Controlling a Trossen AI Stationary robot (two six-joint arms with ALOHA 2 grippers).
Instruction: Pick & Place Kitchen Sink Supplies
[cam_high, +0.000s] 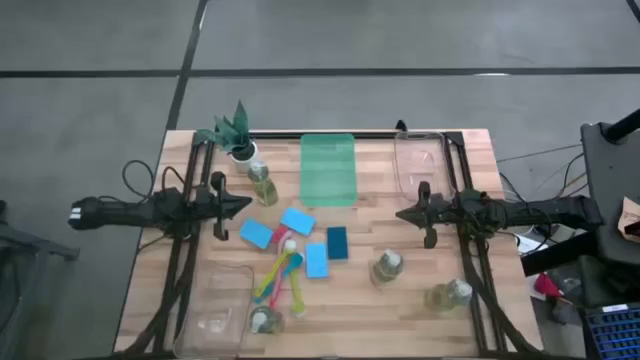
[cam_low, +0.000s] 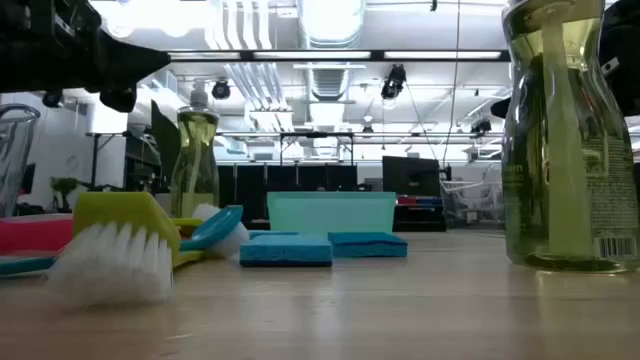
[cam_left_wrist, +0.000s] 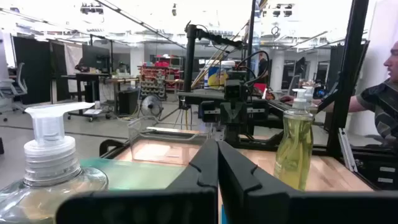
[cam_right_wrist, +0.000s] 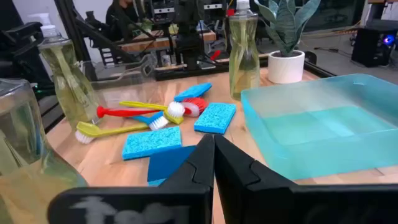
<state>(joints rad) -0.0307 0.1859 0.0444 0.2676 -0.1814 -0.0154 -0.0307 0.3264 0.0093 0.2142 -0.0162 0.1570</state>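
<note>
- Wide butcher-block wooden bench (cam_high: 360, 290), carrying everything; supplies strewn loose across its middle and near edge, apparently laid out as a start layout for sorting.
- Two dark arms lying level over the bench sides, tips facing each other across the middle: left claw (cam_high: 243, 203) clenched and empty, hovering just beside the sponges; right claw (cam_high: 403, 213) likewise clenched and empty, near the right clear tray. Both look parked, no grasp begun.
- Translucent green rectangular plastic tray (cam_high: 328, 170) at the far middle, empty; probably a drop-off place, hence within reach of both arms.
- Clear plastic tray (cam_high: 420, 157) at the far right, and another clear tray (cam_high: 222, 310) at the near left, neither holding a sponge or brush.
- Green spiky potted plant in a white pot (cam_high: 236, 135) at the far left corner, out of the working zone, likely a distractor.
- Clear bottles of yellowish liquid soap, upright: one (cam_high: 262, 185) beside the plant, one (cam_high: 387, 268) right of centre, one (cam_high: 448, 295) near the right edge, one (cam_high: 264, 321) by the near-left tray.
- Flat blue rectangular sponges (cam_high: 297, 221) clustered mid-bench, some touching, lying flat for a top-down grab.
- Slim brushes with red, yellow, blue and green handles (cam_high: 280, 278) heaped crosswise just in front of the sponges; overlap likely to complicate single picks.
</note>
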